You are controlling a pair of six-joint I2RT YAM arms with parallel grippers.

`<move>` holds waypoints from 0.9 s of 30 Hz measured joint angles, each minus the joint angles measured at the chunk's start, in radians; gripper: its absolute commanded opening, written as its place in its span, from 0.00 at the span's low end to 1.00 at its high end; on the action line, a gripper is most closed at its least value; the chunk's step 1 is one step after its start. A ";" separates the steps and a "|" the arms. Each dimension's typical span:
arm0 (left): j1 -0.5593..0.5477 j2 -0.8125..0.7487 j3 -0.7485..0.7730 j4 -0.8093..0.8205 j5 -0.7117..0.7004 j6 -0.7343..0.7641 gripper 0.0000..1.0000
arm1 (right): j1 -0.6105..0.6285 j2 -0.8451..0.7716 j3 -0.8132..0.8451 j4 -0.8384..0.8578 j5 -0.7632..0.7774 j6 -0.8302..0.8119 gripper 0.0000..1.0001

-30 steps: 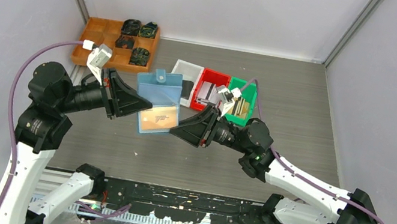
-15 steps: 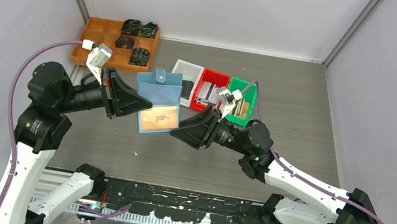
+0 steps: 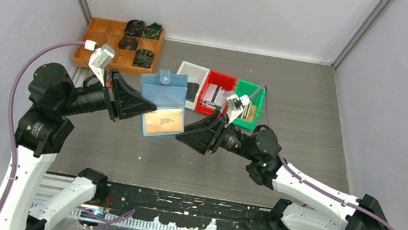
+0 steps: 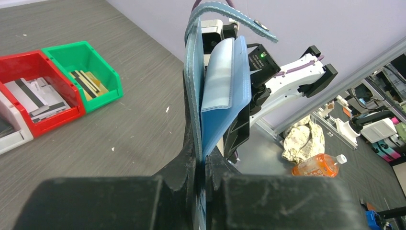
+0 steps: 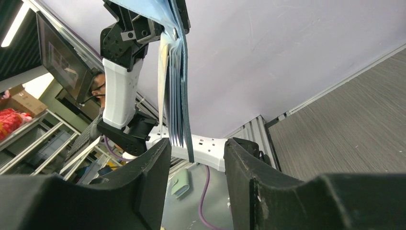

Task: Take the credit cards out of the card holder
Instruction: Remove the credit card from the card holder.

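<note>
The slate-blue card holder [image 3: 162, 97] hangs open above the table, and my left gripper [image 3: 149, 107] is shut on its left edge. A tan-orange credit card [image 3: 163, 122] shows in its lower clear pocket. In the left wrist view the holder [image 4: 220, 96] stands on edge from the closed jaws [image 4: 204, 160], its tab curling over the top. My right gripper [image 3: 181, 133] is open at the holder's right edge. In the right wrist view the holder's pocket edges [image 5: 179, 91] hang down between the spread fingers [image 5: 196, 149] without touching them.
White [image 3: 192, 67], red [image 3: 221, 76] and green [image 3: 254, 86] bins sit behind the holder, holding cards. An orange compartment tray [image 3: 99, 35] with dark parts lies at the back left. The red bin [image 4: 28, 57] and green bin [image 4: 81, 48] also show in the left wrist view.
The right gripper's jaws have spread wider and that arm has sunk slightly. The left gripper and the holder have stayed put.
</note>
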 measured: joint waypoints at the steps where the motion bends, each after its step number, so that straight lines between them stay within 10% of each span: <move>1: 0.000 0.000 0.000 0.000 0.000 -0.001 0.00 | 0.000 -0.001 0.000 -0.002 0.005 -0.003 0.50; 27: 0.000 -0.014 0.002 -0.002 0.008 0.021 0.00 | -0.017 0.068 0.050 0.052 0.046 0.145 0.48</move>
